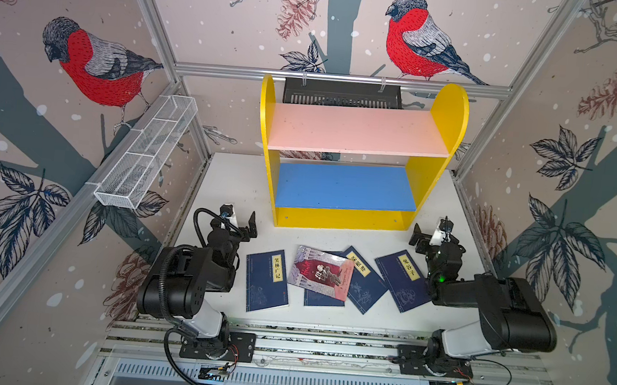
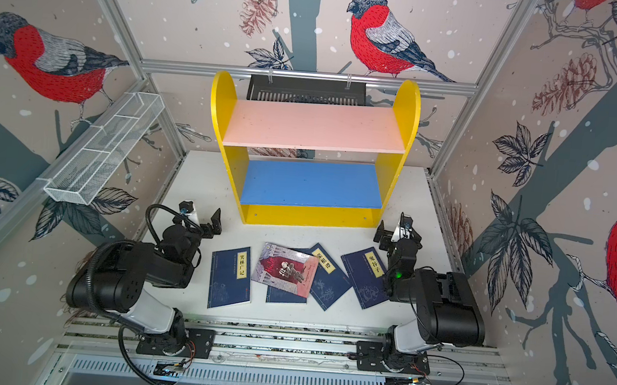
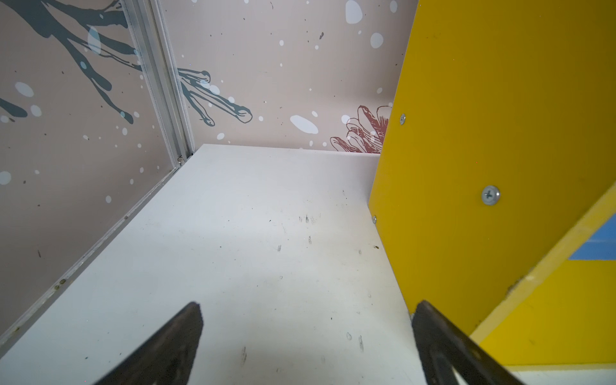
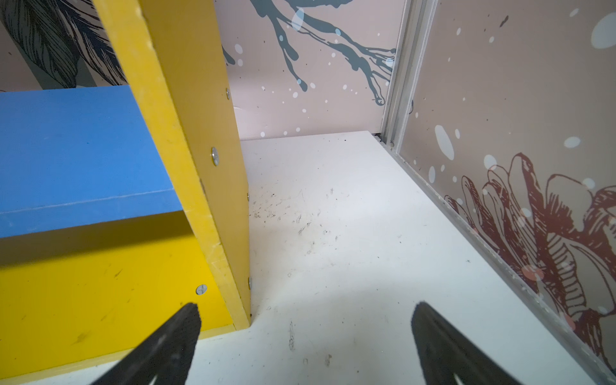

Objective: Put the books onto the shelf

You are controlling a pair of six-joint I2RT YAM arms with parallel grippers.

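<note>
Because the five books (image 1: 266, 289) lie flat on the table (image 1: 232, 179), at 6 o'clock from the bare shelf (image 1: 358, 129), take the lilac book (image 1: 321, 272) first: it overlaps navy ones, so pinch its free edge. Labels (image 1: 277, 267) read 笑林广记 and 鬼谷子. Left gripper (image 1: 240, 218) at 8 o'clock, right gripper (image 1: 429, 232) at 4 o'clock, jaws spread, holding nothing.
</note>
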